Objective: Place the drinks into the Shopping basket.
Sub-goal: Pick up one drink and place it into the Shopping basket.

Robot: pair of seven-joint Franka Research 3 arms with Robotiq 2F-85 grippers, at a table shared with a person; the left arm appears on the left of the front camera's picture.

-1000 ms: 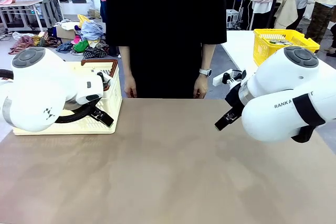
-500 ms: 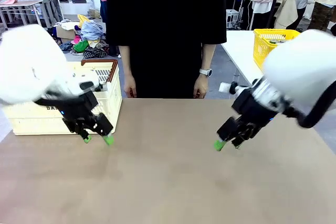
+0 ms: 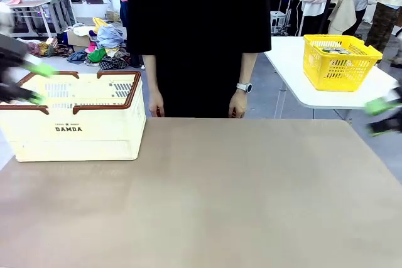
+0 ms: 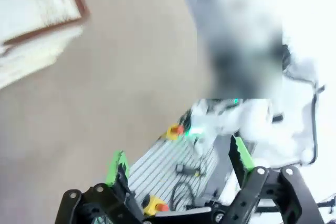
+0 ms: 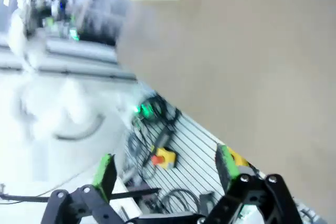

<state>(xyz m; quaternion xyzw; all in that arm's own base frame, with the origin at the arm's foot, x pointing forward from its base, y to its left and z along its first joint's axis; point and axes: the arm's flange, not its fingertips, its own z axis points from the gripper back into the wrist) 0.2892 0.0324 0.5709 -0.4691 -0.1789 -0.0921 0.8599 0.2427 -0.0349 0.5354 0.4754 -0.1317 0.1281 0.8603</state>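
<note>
The Shopping basket stands on the left part of the tan table, near its far edge, with the "DAMDA" print toward the robot. Its front wall hides the bottom, so I cannot tell whether any drinks lie inside. I judge that the task is at its end: the table is clear, both open, empty arms are drawing back, and all of the placing seems to be over.

The person stands at the far side, and both hands hang low at the table edge and hold no can.

The left gripper is at the left border of the front view, beside the basket's brown rim and blurred. In its own wrist view the left gripper has its green pads spread wide, with nothing between them.

The right gripper is at the right border, beyond the table corner. In its wrist view the fingers are also wide apart and empty, and they touch nothing.
</note>
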